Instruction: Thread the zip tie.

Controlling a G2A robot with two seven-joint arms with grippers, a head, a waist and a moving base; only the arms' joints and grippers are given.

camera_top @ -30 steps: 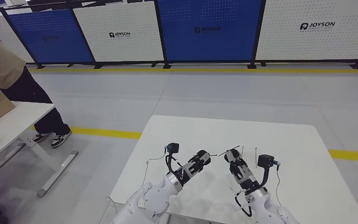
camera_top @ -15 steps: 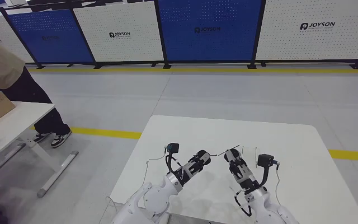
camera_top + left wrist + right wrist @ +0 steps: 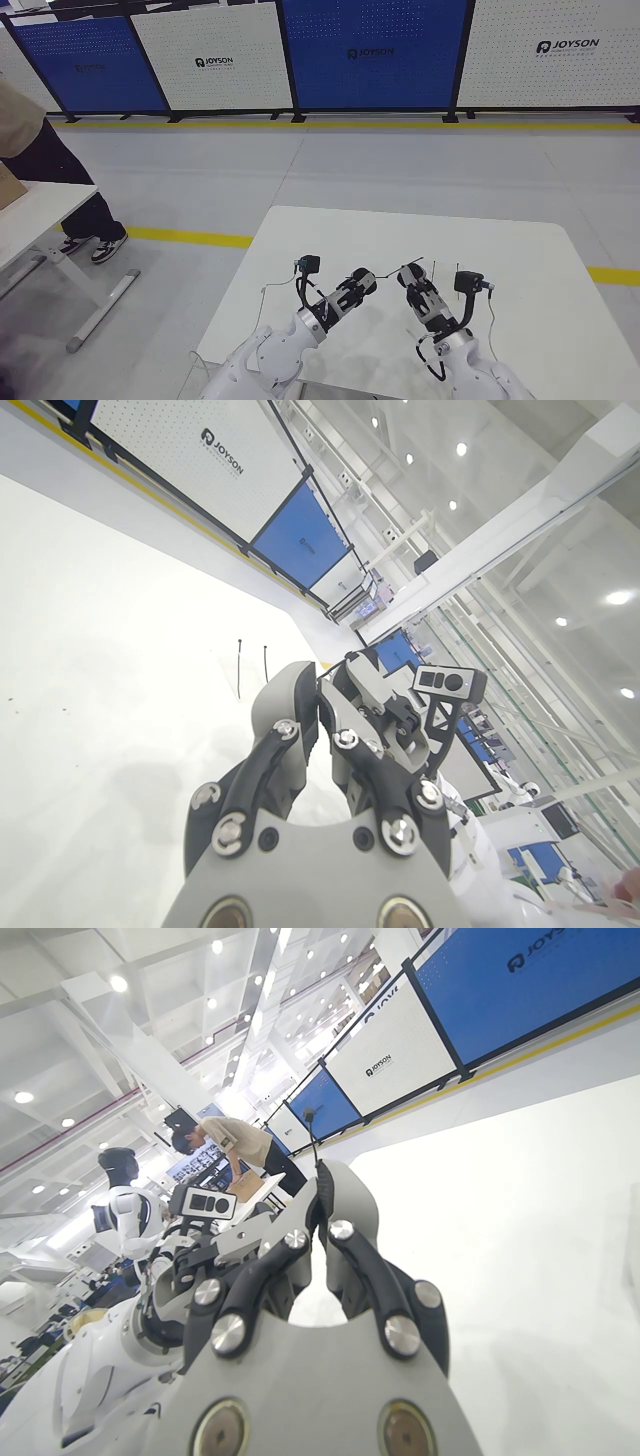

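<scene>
The right gripper point(image 3: 320, 1180) is clamped narrow on a black zip tie point(image 3: 313, 1140). The strap stands up out of its closed fingertips and ends in the small square head at the top. Just beside it, the left gripper point(image 3: 317, 695) has its fingers pressed together, pad against pad. A thin dark strand runs from its tip toward the right gripper, but it is too fine to tell whether it is actually pinched there. From above, both grippers hover close together over the near middle of the white table point(image 3: 500, 250), tips facing each other. Two spare zip ties point(image 3: 239, 670) stand upright and parallel on the tabletop, near the right gripper. Beyond a yellow floor line point(image 3: 190, 237), blue and white perforated panels point(image 3: 375, 55) each carry a small logo with a line of lettering, dark on both colours.
</scene>
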